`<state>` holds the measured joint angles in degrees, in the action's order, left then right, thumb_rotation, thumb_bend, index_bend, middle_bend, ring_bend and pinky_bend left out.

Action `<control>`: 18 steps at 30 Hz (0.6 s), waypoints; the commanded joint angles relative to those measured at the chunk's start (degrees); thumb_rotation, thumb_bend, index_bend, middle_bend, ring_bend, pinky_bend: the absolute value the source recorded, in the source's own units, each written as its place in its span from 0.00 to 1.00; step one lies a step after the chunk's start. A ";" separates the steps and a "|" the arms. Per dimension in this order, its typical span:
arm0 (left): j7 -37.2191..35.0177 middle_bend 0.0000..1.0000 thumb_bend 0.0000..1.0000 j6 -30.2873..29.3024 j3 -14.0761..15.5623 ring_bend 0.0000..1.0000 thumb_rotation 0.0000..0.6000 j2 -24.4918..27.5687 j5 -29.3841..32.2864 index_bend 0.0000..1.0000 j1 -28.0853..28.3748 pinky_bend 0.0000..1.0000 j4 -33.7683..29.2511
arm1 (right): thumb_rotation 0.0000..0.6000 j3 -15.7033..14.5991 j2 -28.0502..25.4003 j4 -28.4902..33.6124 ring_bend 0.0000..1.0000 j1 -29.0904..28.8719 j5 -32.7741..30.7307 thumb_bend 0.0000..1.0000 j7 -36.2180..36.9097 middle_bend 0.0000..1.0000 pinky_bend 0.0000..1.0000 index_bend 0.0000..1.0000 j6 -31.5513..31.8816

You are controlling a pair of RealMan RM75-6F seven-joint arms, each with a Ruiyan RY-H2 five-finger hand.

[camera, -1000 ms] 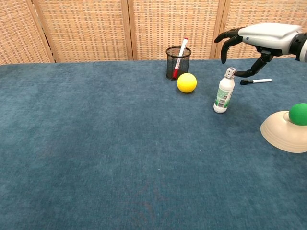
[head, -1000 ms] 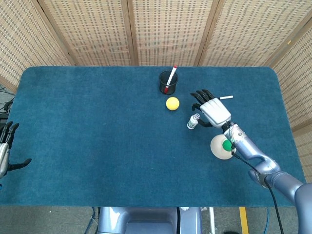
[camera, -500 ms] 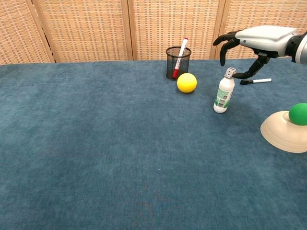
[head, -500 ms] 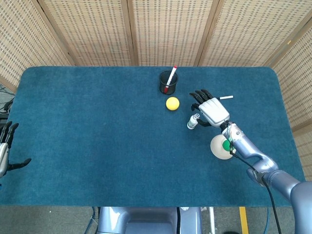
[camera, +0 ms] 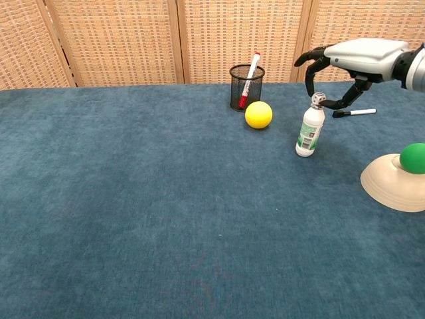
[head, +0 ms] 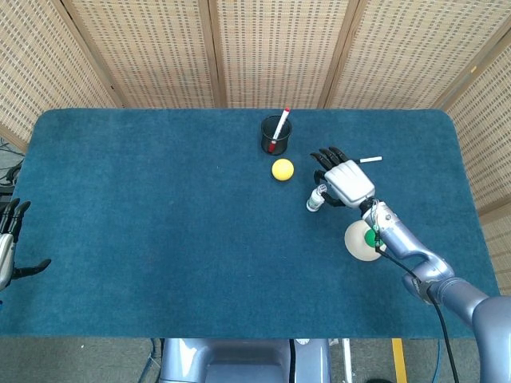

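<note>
A: Where is the right hand [camera: 345, 63]?

B: It hangs above and just behind the small white plastic bottle with a green label [camera: 309, 129], which stands upright on the dark blue carpeted table [camera: 133, 199]. The dark fingers [camera: 311, 58] are spread and curled downward around the bottle's grey cap. From the chest view the thumb reaches in from the right, close to the cap, but I cannot tell whether anything touches it. Nothing is gripped.

A: And the bottle's neighbours?

B: The smooth yellow ball [camera: 259, 114] lies near it on the left. Behind that stands the black wire-mesh pen cup [camera: 246, 86] with a red-and-white marker [camera: 250, 80] leaning in it. A white marker with a black cap [camera: 354, 112] lies flat on the table to the right of the bottle, beneath the hand (well apart from the cup).

A: Anything else on that side?

B: A shallow cream-coloured dish [camera: 393, 187] sits near the right edge, with a small green ball [camera: 414, 158] on it.

A: The left hand [head: 8, 247]?

B: It shows only in the head view, off the table's left edge, fingers apart, holding nothing.
</note>
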<state>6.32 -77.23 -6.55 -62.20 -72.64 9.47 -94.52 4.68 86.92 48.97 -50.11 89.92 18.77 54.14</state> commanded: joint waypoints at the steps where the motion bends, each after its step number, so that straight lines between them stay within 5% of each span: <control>1: 0.07 0.00 0.00 0.01 0.00 0.00 1.00 -0.03 0.04 0.00 0.03 0.00 0.00 | 1.00 -0.08 0.04 -0.09 0.00 -0.08 -0.07 0.44 0.05 0.11 0.06 0.46 -0.10; 18: -0.12 0.00 0.00 -0.06 0.10 0.00 1.00 0.08 -0.03 0.00 0.06 0.00 -0.06 | 1.00 -0.06 -1.22 1.70 0.00 0.21 -0.28 0.47 0.10 0.12 0.06 0.50 1.77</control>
<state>6.21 -77.28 -6.45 -62.13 -72.67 9.53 -94.58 4.57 85.84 50.51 -49.95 89.66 18.88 55.80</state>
